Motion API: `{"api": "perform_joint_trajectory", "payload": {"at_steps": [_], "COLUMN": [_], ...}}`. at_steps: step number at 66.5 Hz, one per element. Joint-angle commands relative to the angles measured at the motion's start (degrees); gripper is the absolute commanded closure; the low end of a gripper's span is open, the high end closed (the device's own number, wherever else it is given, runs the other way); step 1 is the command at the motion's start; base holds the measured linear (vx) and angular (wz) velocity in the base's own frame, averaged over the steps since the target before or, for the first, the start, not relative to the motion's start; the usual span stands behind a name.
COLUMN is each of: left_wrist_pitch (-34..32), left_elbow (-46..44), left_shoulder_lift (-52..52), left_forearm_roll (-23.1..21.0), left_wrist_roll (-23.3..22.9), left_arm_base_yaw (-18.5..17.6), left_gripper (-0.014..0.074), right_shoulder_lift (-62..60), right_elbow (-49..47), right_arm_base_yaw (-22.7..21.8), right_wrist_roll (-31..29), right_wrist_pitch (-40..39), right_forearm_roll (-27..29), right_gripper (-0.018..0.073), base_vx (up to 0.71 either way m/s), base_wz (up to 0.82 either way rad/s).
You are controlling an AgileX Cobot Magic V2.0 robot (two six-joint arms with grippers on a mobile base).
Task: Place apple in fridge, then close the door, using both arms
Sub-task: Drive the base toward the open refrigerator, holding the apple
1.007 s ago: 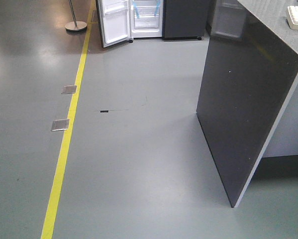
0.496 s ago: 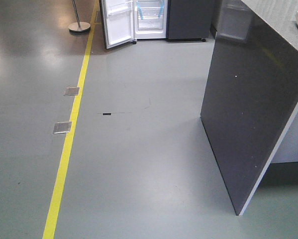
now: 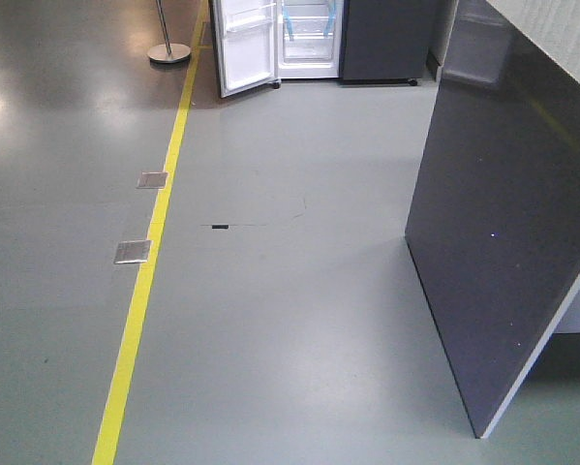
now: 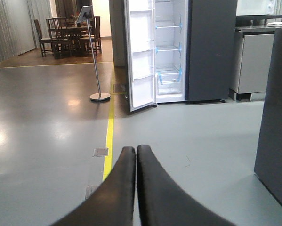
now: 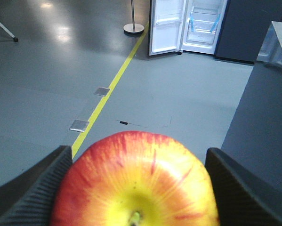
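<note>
Apple [image 5: 133, 183] sits clamped in the right gripper [image 5: 138, 162], stem end facing the wrist camera. Left gripper [image 4: 136, 153] is clenched, its black jaws pressed together. Far ahead of both grippers stands the fridge [image 4: 171, 52], its door [image 4: 141, 56] swung wide open to the left.

The apple [image 5: 136, 181] runs off the bottom edge, and up front the fridge [image 3: 309, 37] is chopped by the top edge, shelves too small to read.
</note>
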Motion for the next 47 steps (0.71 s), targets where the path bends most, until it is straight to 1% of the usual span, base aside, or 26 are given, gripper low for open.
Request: {"api": "perform_joint_trajectory", "payload": {"at_steps": [1,47], "left_wrist_pitch": [-3.7,-3.7], "left_elbow": [0.9,0.9], "left_shoulder_lift": [-0.4,-0.4], "left_forearm_roll": [-0.1,-0.1], "left_wrist_roll": [0.0,0.0], "left_arm_base_yaw": [0.0,0.0], "left_gripper": [0.0604,0.0604], "right_shoulder_lift": [-0.9,-0.9], "right_elbow": [-1.7,-1.7], "right_arm_base_yaw": [-0.2,-0.2], "right_wrist_roll": [-0.5,-0.5], "right_wrist_pitch": [-4.5,-4.5], "right_forearm_roll": [1.0,1.0], "right_gripper": [0.041,0.041], "base_vx": [0.07,0.08], "base_wz": [0.06,0.03]}}
